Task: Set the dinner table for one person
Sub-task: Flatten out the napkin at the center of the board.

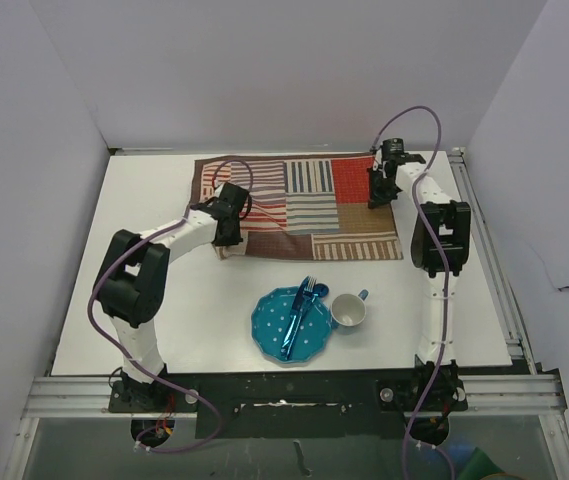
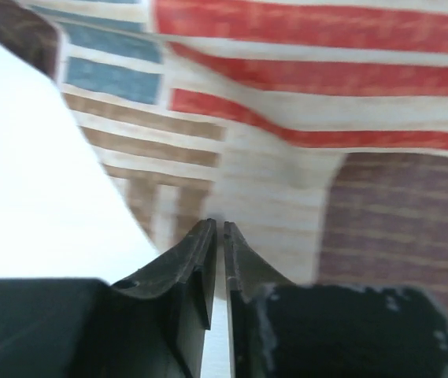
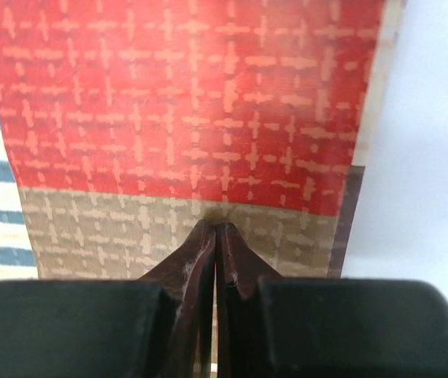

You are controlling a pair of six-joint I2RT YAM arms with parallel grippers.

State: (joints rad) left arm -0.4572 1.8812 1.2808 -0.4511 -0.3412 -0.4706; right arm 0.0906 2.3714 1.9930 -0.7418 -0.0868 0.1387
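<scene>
The white dinner table [image 1: 164,300] carries a striped patchwork mat [image 1: 309,205] at the back centre. My left gripper [image 1: 232,228] is at the mat's near-left corner, where the cloth [image 2: 286,118] lies rumpled and partly raised. Its jaws [image 2: 216,226] stand a narrow crack apart, with pale surface showing through the gap. My right gripper [image 1: 377,195] is down on the mat's right part, where the red patch meets the tan one [image 3: 184,102]. Its tips [image 3: 216,224] are pressed together onto the cloth, a sliver of tan between them.
A blue polka-dot plate [image 1: 292,325] sits near the front centre with blue cutlery [image 1: 304,300] lying across it. A white cup with a blue handle [image 1: 349,312] stands just right of the plate. Aluminium rails run along the right [image 1: 484,240] and front edges.
</scene>
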